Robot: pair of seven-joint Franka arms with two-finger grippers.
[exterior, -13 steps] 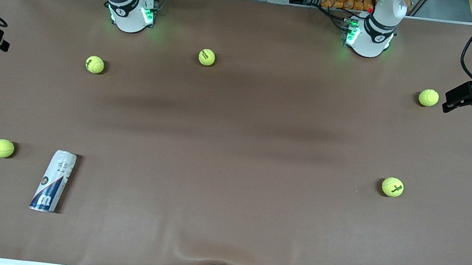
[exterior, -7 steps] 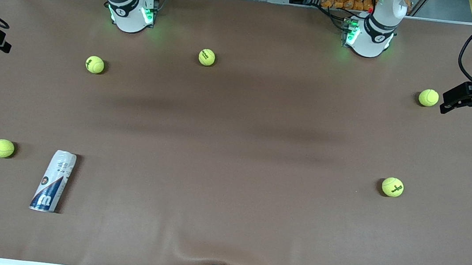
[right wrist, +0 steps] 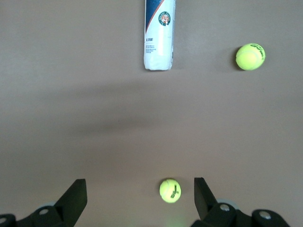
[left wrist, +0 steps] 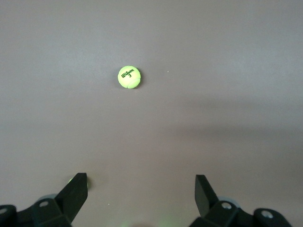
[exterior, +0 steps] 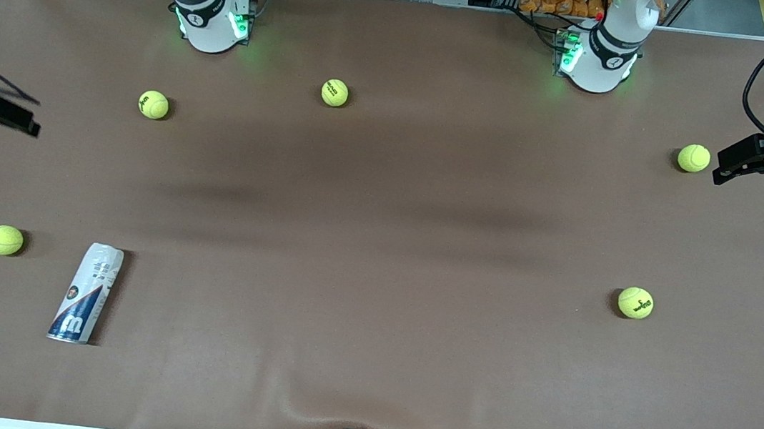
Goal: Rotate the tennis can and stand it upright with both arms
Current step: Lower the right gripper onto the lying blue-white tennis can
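**Approach phase: bring the right gripper over the lying can**

The tennis can lies on its side on the table, toward the right arm's end and near the front camera, just beside a tennis ball. Its navy end points toward the front camera.

The right gripper hangs high over its end of the table, fingers apart, holding nothing. The left gripper waits over its own end, fingers apart.

Recommended procedure: centre the right gripper over the can's midsection, fingers across the tube, clear of the ball.

The can is slim, white-and-navy, with a white "W".
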